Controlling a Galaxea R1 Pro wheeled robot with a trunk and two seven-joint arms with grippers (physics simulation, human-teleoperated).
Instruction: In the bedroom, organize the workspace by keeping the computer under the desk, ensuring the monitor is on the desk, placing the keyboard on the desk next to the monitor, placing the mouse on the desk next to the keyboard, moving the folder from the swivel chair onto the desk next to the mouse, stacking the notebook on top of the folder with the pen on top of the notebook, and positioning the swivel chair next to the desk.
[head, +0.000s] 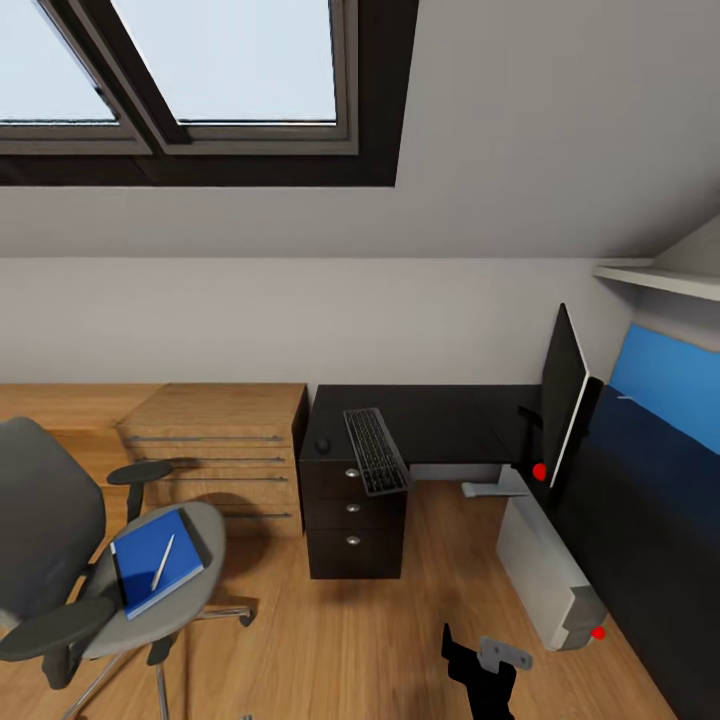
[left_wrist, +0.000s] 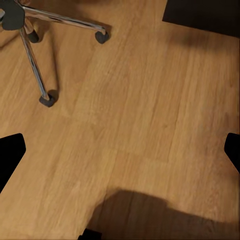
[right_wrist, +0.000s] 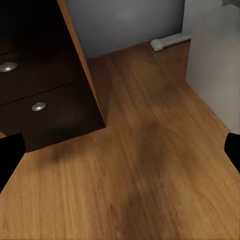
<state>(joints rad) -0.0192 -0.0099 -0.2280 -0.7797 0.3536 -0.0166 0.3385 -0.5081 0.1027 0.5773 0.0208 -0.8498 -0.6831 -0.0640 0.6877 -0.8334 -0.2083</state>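
A bedroom under a sloped skylight. The swivel chair stands at eight o'clock in the head view, carrying the blue folder with the pen lying on it. The black desk runs from the middle round to three o'clock, holding the keyboard, the mouse just beside it, and the monitor. The computer sits on the floor at four o'clock. Both grippers hang over bare floor, jaws spread wide and empty. The likely next step is fetching the folder: turn toward the chair, approach squarely, and grip the folder's edge without rolling the pen off.
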